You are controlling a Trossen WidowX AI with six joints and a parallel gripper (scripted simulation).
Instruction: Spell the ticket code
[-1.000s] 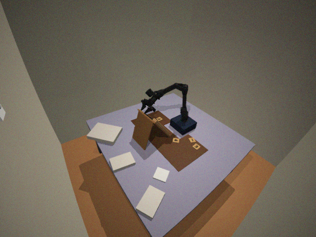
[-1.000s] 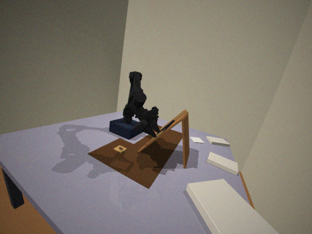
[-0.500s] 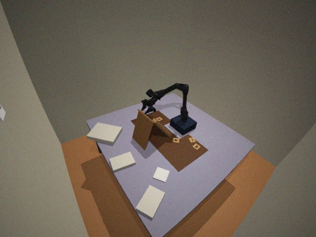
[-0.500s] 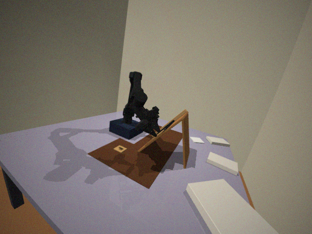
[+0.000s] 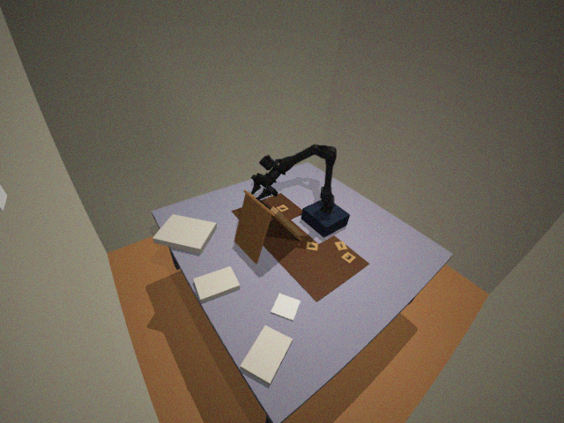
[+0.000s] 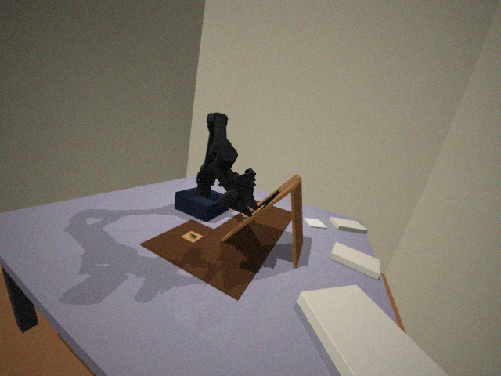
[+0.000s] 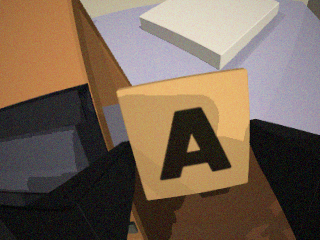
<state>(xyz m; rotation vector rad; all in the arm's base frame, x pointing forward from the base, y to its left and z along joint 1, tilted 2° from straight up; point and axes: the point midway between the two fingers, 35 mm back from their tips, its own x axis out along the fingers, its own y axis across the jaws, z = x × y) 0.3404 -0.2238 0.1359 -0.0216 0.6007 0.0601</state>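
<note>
My gripper (image 5: 256,195) (image 6: 251,212) (image 7: 191,140) is shut on the A tile (image 7: 232,107), its letter facing the wrist camera. It holds the tile beside the tilted board (image 5: 252,227) (image 6: 297,226) (image 7: 40,50), at one side edge. The dark rail (image 6: 268,199) (image 7: 42,152) on the board's face ends just left of the tile in the wrist view. Whether the tile touches it is unclear. One loose tile (image 5: 282,208) (image 6: 192,236) lies near the arm's side of the board. Three more tiles (image 5: 312,246) (image 5: 340,246) (image 5: 348,257) lie beyond it. No code is readable.
The brown mat (image 5: 318,284) (image 6: 236,285) lies under the board. White blocks (image 5: 184,232) (image 5: 216,283) (image 5: 267,355) (image 6: 355,258) (image 7: 210,25) stand behind and beside the board, near the counter edge. A thin white card (image 5: 285,306) (image 6: 315,222) lies among them. The arm's blue base (image 5: 325,218) (image 6: 200,205) faces the board.
</note>
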